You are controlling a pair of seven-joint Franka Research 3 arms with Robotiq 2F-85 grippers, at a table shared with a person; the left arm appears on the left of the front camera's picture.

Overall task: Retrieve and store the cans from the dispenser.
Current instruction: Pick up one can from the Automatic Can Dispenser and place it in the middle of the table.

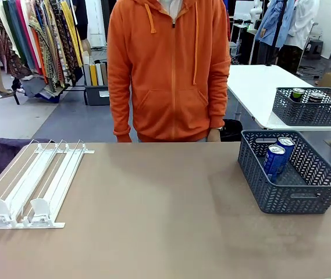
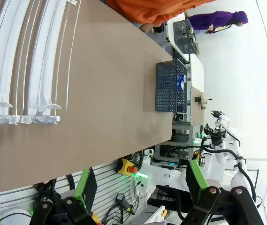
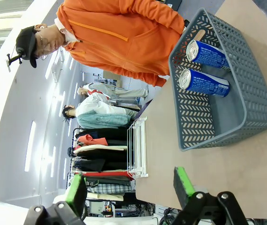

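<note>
Both my sets of fingers (image 2: 140, 190) (image 3: 129, 190) hang wide and empty, so reaching into the bare dispenser (image 1: 28, 185) risks snagging rails, while two blue cans (image 1: 277, 156) already sit in the basket (image 1: 293, 197).

The table (image 1: 165, 203) has a smooth, matt tan top. The dispenser (image 1: 31, 186) looks like glossy white plastic, with thin clear rails that catch the light. The basket (image 1: 296, 200) is dark grey plastic, matt, its walls moulded in an open lattice. Inside it the two blue cans (image 1: 278, 154) are shiny printed metal with bright silver tops (seen best in the right wrist view). The person's orange hoodie (image 1: 171, 70) is soft, matt cloth.
</note>
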